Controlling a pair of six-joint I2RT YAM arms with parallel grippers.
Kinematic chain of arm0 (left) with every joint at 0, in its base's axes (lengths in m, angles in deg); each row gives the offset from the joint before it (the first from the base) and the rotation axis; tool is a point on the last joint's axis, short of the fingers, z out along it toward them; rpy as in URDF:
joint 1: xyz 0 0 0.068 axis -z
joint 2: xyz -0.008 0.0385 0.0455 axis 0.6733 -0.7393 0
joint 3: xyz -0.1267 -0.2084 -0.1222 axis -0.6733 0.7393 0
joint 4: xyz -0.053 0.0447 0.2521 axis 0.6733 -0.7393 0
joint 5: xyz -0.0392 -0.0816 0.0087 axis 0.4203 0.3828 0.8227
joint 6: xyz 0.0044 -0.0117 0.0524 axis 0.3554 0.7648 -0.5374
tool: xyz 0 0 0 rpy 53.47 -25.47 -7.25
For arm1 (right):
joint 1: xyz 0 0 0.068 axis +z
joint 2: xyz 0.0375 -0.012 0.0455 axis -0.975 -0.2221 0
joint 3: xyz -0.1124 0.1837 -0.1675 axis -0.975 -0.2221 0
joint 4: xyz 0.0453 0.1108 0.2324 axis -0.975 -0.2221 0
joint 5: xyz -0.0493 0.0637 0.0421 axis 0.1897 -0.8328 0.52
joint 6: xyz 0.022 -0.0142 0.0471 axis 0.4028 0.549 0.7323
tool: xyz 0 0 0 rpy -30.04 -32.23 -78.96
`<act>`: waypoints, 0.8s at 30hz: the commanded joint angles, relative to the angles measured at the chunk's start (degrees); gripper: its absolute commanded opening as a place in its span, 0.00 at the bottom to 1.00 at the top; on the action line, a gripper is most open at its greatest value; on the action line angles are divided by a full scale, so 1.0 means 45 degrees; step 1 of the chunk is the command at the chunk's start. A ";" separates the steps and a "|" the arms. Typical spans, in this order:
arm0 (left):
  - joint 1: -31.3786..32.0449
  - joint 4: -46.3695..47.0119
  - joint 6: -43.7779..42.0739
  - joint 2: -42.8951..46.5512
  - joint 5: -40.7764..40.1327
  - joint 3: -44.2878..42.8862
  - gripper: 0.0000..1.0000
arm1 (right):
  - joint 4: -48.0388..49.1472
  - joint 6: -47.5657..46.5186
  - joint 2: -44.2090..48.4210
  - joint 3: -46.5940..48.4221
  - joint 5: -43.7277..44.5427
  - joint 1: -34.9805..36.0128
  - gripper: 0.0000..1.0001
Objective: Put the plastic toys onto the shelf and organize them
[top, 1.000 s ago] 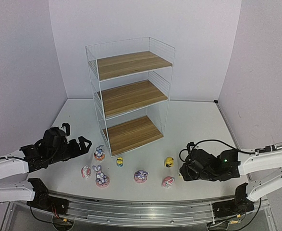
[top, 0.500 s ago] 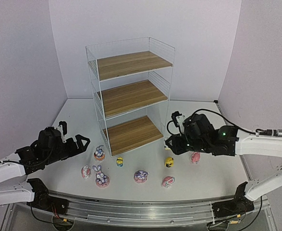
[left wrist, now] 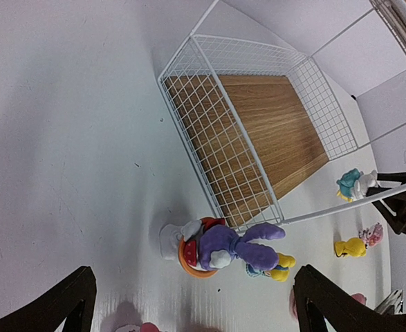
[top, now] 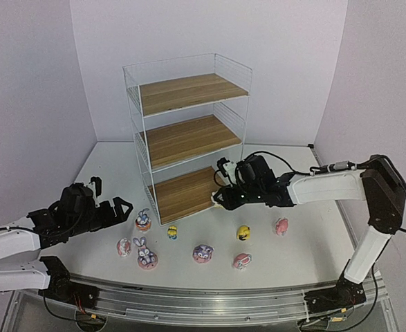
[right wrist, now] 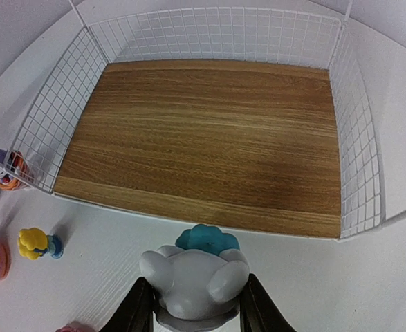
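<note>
The white wire shelf [top: 141, 131] with three wooden boards stands at the middle back. My right gripper [top: 221, 198] is shut on a white figurine with a teal top [right wrist: 194, 277] and holds it just in front of the bottom board [right wrist: 209, 138]. My left gripper [top: 117, 207] is open and empty, left of a purple bunny on an orange base [top: 143, 219], which lies between its fingers in the left wrist view [left wrist: 223, 249]. Several more figurines stand on the table: a bunny with a pink base [top: 146, 254], a purple one [top: 203, 253], a yellow one [top: 243, 233] and pink ones [top: 281, 226].
A tiny yellow toy [top: 172, 232] stands near the shelf's front left corner and shows in the right wrist view [right wrist: 35, 242]. Pink-white toys stand at the front left [top: 124, 247] and front middle [top: 241, 261]. The shelf's wire walls [right wrist: 43, 131] flank the bottom board.
My right arm has lifted the white-teal figurine from the front right of the table and carried it left and back to the bottom board's front edge. My left gripper shifted only slightly.
</note>
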 commanded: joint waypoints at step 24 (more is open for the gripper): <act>0.0012 0.0237 -0.0608 -0.0101 -0.0080 -0.0595 1.00 | 0.2410 -0.1530 -0.2741 0.2096 -0.0550 -0.0969 0.03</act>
